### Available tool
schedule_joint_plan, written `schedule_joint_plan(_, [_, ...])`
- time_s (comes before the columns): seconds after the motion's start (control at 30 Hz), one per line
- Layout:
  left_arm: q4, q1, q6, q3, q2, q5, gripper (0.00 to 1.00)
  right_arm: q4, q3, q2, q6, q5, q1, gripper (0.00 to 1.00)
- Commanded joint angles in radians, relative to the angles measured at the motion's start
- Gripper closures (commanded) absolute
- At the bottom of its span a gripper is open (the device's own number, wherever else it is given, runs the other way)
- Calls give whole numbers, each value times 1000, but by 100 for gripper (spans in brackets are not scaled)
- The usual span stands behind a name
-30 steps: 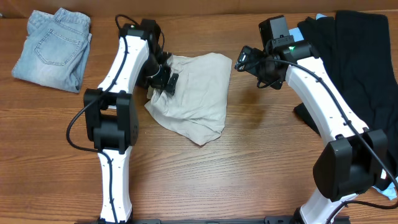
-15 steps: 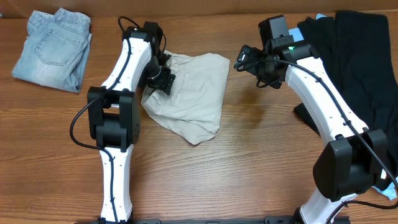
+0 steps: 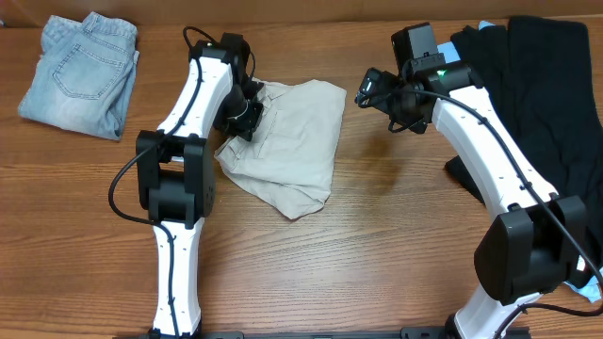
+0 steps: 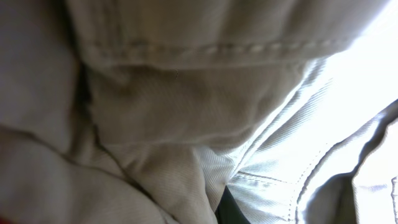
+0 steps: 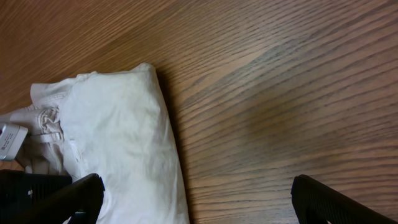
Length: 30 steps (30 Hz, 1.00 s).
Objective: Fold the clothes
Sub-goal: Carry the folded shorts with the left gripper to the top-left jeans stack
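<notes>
Where the wooden surface (image 3: pixel 377 245) is widest, the beige shorts (image 3: pixel 292 141) lie folded and mostly flat, their far edge fairly straight and their near edge sagging to a blunt corner. The left pincer (image 3: pixel 247 115) is at the left edge of the shorts, pressed into the bunched cloth. From the left wrist view a dark fingertip shows at the bottom edge, and otherwise only beige fabric: a stitched seam across the top, folds below it and a bright, washed-out patch to the right. The fingers are mostly hidden there, but this pincer is clamped on the cloth.

The right pincer (image 3: pixel 367 92) is just off the right side of the shorts, near their far right corner and not touching them. In the right wrist view its two black fingers (image 5: pixel 56 196) sit at the bottom corners of the frame, spread wide with bare wood between them. The same view shows a small white-labelled part of the left pincer by the bunched end of the shorts.

Well to the left of the shorts lies a folded pale denim piece (image 3: pixel 80 71), back pocket up. Well to their right, past the right arm, a black garment (image 3: pixel 546 85) is spread out.
</notes>
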Motion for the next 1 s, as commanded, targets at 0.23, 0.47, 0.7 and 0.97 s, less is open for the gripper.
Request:
schedule_joint_plan(0.23, [-290, 85, 58, 459, 108, 106, 96, 9, -5, -17, -7, 8, 4, 0])
schedule_joint_plan(0.47, [-369, 202, -114, 860, 106, 225, 96, 6, -5, -17, -7, -2, 4, 0])
schedule_joint_plan(0.7, [-313, 410, -360, 995, 100, 442, 96, 0, -5, -17, -7, -2, 4, 0])
schedule_joint_plan(0.97, [-80, 605, -605, 994, 101, 663, 96, -7, -5, -17, -8, -2, 3, 0])
